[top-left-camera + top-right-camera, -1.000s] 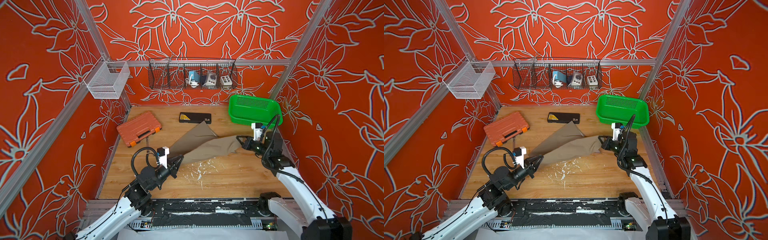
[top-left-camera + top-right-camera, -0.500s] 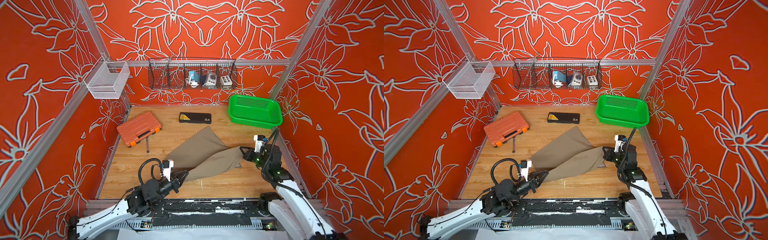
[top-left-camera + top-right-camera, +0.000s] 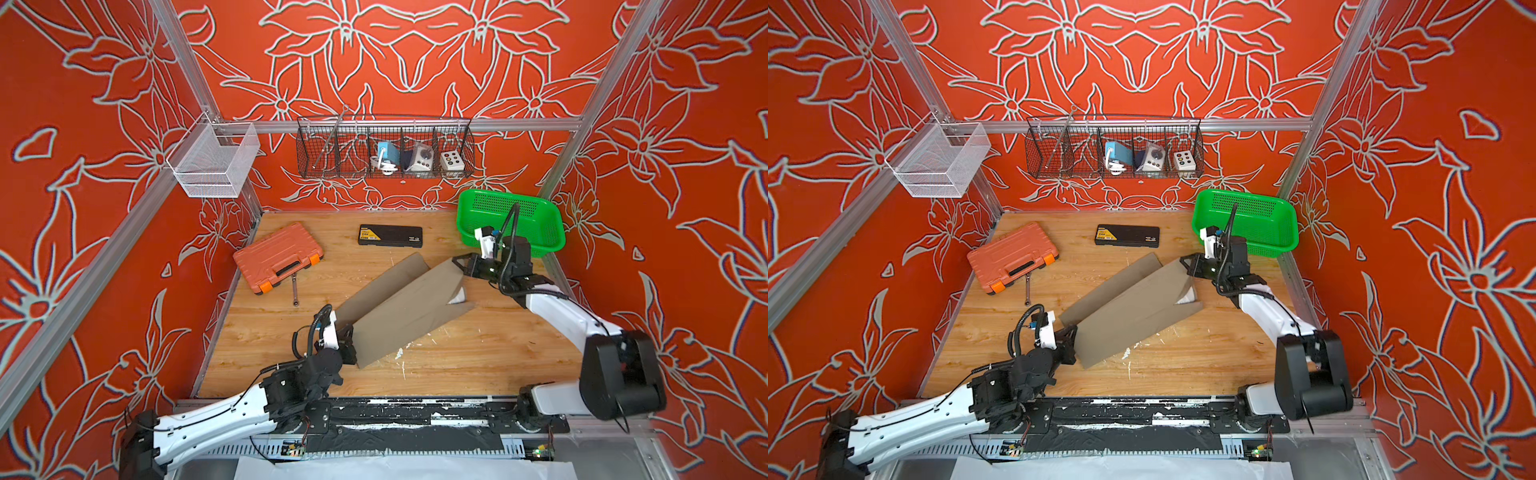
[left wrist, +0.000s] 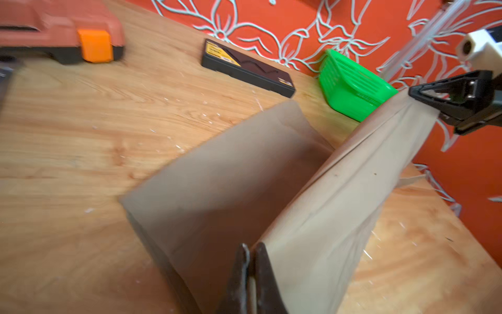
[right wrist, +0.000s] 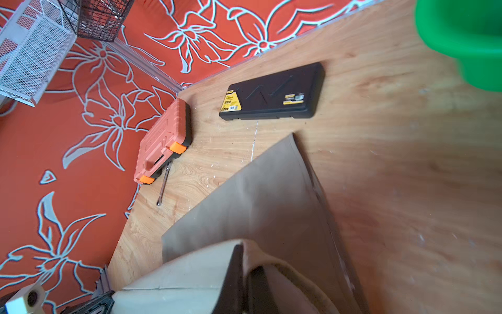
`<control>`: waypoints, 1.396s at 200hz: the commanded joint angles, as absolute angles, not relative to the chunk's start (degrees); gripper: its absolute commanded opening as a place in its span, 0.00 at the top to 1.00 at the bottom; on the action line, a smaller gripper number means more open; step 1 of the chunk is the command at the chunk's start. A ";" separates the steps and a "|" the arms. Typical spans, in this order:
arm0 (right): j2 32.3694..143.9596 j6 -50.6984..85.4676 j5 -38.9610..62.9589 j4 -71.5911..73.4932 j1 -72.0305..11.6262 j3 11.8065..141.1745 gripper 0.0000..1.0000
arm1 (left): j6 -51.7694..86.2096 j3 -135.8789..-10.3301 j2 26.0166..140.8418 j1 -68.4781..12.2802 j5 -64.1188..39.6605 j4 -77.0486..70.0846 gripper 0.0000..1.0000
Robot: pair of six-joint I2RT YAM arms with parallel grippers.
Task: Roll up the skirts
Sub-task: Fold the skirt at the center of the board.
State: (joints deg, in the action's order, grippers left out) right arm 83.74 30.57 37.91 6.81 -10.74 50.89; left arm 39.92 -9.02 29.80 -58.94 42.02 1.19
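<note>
**Stretching the skirt between two clenched pincers**

The skirt, a plain taupe cloth, runs in a long slant across the worktop. It starts just in front of the green basket and ends well away from it, toward the front edge on the robot's left.

The right pincer sits just beside the basket's front corner. It is clenched on the end of the skirt nearest the basket, and in the right wrist view the cloth wraps over its dark fingers.

The left pincer is at the skirt's other end, well apart from the basket. Its jaws are pressed together on the cloth edge, as the left wrist view shows from close by.

Between the two grips the cloth forms a raised ridge. One flap slopes down from it onto the wood on the back-wall side, and the other falls toward the front. A small white label shows at the end near the basket.

A black case lies flat to the left of the basket, near the back wall. Farther from the basket in the same direction is an orange tool case, with a wrench just beside its front edge. Neither touches the skirt.
</note>
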 commanded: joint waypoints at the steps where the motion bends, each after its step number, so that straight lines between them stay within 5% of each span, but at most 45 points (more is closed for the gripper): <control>1: 90.31 29.86 38.58 10.34 -11.95 56.92 1.00 | 42.01 -10.61 33.59 -55.45 49.36 2.11 1.00; 98: 116.56 28.10 36.56 3.92 -15.47 78.93 0.99 | 36.85 -7.73 49.09 -36.87 35.02 -16.41 1.00; 122: 118.77 28.05 36.37 3.98 -15.47 80.89 0.50 | 36.00 -9.75 58.19 -34.36 32.39 -20.81 0.45; 141: 117.20 27.74 35.87 3.20 -15.21 81.56 0.41 | 34.08 -11.65 62.39 -31.57 30.33 -23.81 0.35; 204: 96.87 26.45 29.89 -8.08 -11.83 68.64 0.39 | 33.55 -16.67 66.74 -23.53 24.19 -24.73 0.35; 279: 82.09 41.34 33.30 5.57 -10.95 35.53 0.48 | 18.04 -26.37 56.16 -31.62 25.57 -22.37 0.33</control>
State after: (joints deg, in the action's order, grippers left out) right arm 82.52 34.65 31.29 -0.86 -10.37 39.57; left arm 25.76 -20.93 56.10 -29.45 25.15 -23.64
